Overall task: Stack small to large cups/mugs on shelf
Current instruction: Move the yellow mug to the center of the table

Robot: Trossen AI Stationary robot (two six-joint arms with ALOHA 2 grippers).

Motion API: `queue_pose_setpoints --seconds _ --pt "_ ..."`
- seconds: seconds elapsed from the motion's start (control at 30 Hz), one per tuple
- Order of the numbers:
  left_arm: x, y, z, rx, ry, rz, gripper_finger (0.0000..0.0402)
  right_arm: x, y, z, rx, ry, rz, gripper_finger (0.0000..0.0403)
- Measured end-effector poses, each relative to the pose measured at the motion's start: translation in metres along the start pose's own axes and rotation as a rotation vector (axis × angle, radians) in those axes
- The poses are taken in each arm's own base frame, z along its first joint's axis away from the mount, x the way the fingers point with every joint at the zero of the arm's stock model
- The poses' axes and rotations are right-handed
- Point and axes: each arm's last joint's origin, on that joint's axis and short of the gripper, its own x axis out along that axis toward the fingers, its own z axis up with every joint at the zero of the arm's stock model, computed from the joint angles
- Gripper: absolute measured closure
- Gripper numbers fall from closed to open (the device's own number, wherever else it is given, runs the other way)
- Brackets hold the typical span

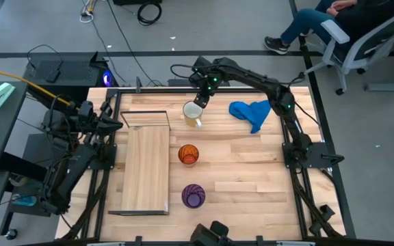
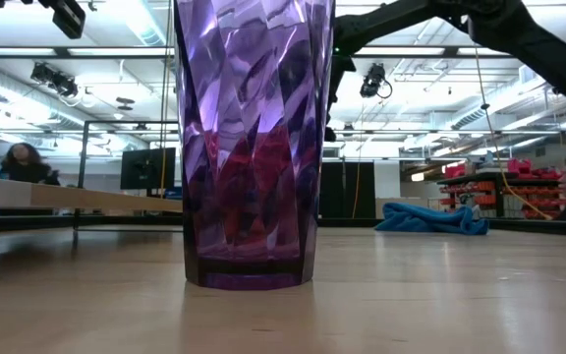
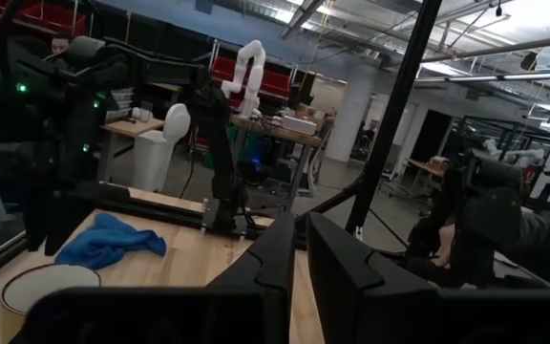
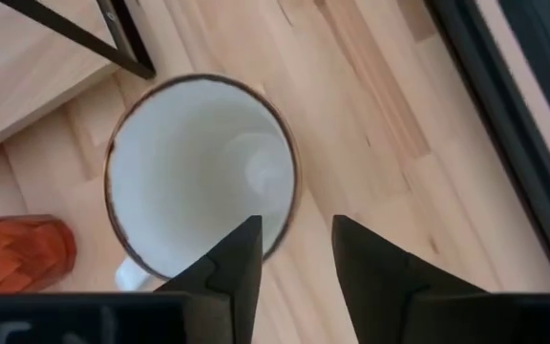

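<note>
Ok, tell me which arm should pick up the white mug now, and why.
Right. The right gripper hangs directly over the white mug, its fingers parted astride the near rim in its wrist view. The left gripper waits at the table's left edge, with the shelf between it and the mug.

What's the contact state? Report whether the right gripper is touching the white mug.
Not touching. In the right wrist view the open right gripper sits over the white mug rim, and its fingers hang above it.

white mug (image 1: pixel 193 113), orange cup (image 1: pixel 188 154), purple cup (image 1: pixel 193 196), shelf (image 1: pixel 144 169)
</note>
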Motion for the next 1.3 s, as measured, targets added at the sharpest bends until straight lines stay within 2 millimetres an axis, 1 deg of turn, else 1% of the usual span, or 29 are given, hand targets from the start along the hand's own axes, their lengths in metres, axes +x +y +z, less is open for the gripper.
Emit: queue_pose_setpoints --seconds 0.13,0.23,0.37,0.57,0.73,0.87,1.1,1.3 --pt "0.000 0.000 0.000 -0.002 0.001 0.000 0.0365 0.005 0.001 0.000 0.000 0.016 0.000 0.0272" --pt "0.000 0.000 0.000 -0.002 0.001 0.000 0.0367 0.005 0.001 0.000 -0.001 0.011 -0.001 0.0274" --pt "0.000 0.000 0.000 -0.003 0.001 0.000 0.0363 0.005 0.001 0.000 0.014 0.016 -0.001 0.0275" --pt "0.000 0.000 0.000 -0.007 0.002 0.001 0.0359 0.008 0.006 0.000 0.000 0.018 0.002 0.0275" --pt "0.000 0.000 -0.001 -0.010 0.002 0.002 0.0362 0.018 0.006 -0.002 -0.009 0.040 -0.016 0.0275" --pt "0.000 0.000 -0.001 -0.011 0.003 0.002 0.0359 0.017 0.005 -0.001 -0.018 0.030 -0.072 0.0276" --pt "0.000 0.000 -0.001 -0.013 0.003 0.002 0.0362 0.017 0.004 -0.001 -0.016 0.030 -0.075 0.0277" --pt "0.000 0.001 -0.001 -0.013 0.003 0.002 0.0359 0.020 0.011 -0.002 -0.029 0.039 -0.069 0.0277"
